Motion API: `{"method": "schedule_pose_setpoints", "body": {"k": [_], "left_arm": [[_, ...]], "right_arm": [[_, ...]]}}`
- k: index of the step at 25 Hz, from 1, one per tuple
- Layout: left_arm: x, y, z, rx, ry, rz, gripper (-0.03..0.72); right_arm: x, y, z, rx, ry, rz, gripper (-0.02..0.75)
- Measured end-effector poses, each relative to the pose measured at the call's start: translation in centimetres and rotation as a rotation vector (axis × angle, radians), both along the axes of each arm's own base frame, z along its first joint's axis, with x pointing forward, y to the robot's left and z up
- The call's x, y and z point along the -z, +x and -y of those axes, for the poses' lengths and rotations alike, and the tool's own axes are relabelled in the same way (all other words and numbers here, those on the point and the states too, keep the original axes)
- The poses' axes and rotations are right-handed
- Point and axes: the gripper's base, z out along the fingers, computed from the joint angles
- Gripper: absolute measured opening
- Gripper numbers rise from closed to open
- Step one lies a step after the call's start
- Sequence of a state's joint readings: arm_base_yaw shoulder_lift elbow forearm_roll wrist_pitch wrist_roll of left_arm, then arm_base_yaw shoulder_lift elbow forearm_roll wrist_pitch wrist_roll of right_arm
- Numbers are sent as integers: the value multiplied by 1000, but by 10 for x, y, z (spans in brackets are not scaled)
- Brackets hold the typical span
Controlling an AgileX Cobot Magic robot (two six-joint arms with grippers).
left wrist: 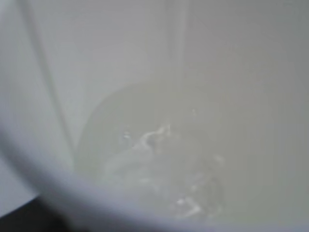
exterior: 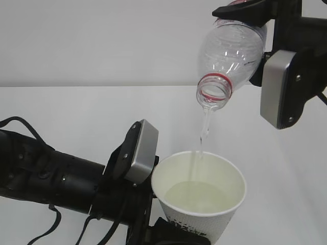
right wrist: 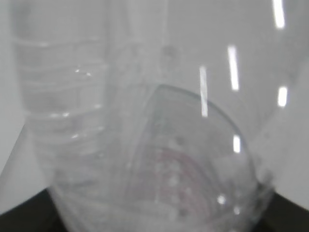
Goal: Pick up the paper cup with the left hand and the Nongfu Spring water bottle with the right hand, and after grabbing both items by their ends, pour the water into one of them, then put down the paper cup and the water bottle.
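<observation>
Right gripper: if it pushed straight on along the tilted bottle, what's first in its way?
Probably the paper cup that the left gripper holds: the bottle mouth in the right gripper points down into it. Depth unclear.

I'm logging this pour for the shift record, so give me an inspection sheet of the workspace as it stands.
Surface: white table, bare where visible.
Job's things: Nongfu Spring water bottle tilted mouth-down above the paper cup; a thin stream of water falls into the cup, which holds a shallow pool.
Clutter: nothing seen.
Grippers: left hand holds the cup near its base; right hand holds the bottle at its bottom end. Jaws themselves mostly hidden.
Cables: black cables hang along the left arm.
Surroundings: plain pale wall behind the table.
</observation>
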State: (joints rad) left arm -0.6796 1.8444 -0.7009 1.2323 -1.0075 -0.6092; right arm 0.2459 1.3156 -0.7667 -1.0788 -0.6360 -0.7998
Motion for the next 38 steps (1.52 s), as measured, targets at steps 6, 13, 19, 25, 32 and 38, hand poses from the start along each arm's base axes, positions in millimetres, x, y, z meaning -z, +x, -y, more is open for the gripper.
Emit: {"method": "schedule_pose_setpoints", "body": {"k": [6,13,19,25,32,38], "left_arm": [[0,0,0,0,0,0,508],[0,0,0,0,0,0,508],[0,0,0,0,0,0,508],[0,1,0,-9,-4,-3,508],[0,1,0,-10,-5,-4,508],[0,1,0,-11,-5,-4,508]], "right_arm": [[0,0,0,0,0,0,485],[0,0,0,0,0,0,485],[0,0,0,0,0,0,485],[0,0,0,0,0,0,485],[0,0,0,0,-1,3,485],[0,0,0,0,-4,6,485]]}}
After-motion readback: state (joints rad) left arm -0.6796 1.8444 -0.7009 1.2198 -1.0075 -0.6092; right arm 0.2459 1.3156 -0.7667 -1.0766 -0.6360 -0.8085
